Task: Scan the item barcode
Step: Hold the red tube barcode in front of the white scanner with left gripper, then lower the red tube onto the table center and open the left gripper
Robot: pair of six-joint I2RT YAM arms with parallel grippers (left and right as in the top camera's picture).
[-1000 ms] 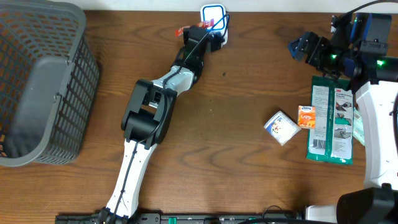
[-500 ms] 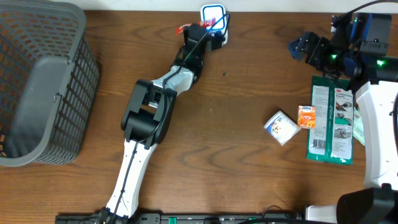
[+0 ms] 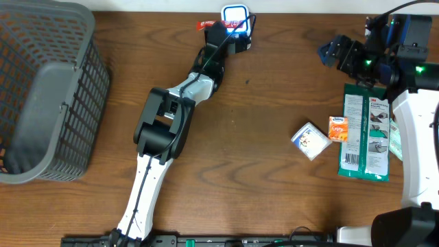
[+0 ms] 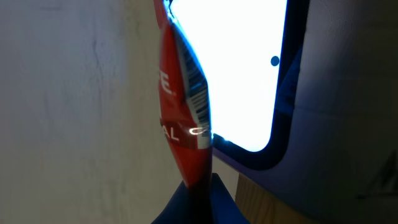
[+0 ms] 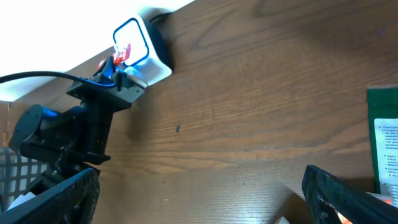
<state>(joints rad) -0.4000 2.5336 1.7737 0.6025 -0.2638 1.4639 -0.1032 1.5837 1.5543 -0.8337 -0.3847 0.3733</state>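
Red packet (image 4: 185,124) in left gripper (image 4: 194,202), perhaps touching scanner (image 3: 235,12) edge, right gripper (image 3: 334,53) apart

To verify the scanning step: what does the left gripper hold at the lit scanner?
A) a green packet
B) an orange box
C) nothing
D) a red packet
D: the left gripper is shut on a red packet, its barcode beside the lit scanner.

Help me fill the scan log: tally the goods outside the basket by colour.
Red packet: 1
Orange packet: 1
White-and-blue box: 1
Green packages: 2
Total: 5
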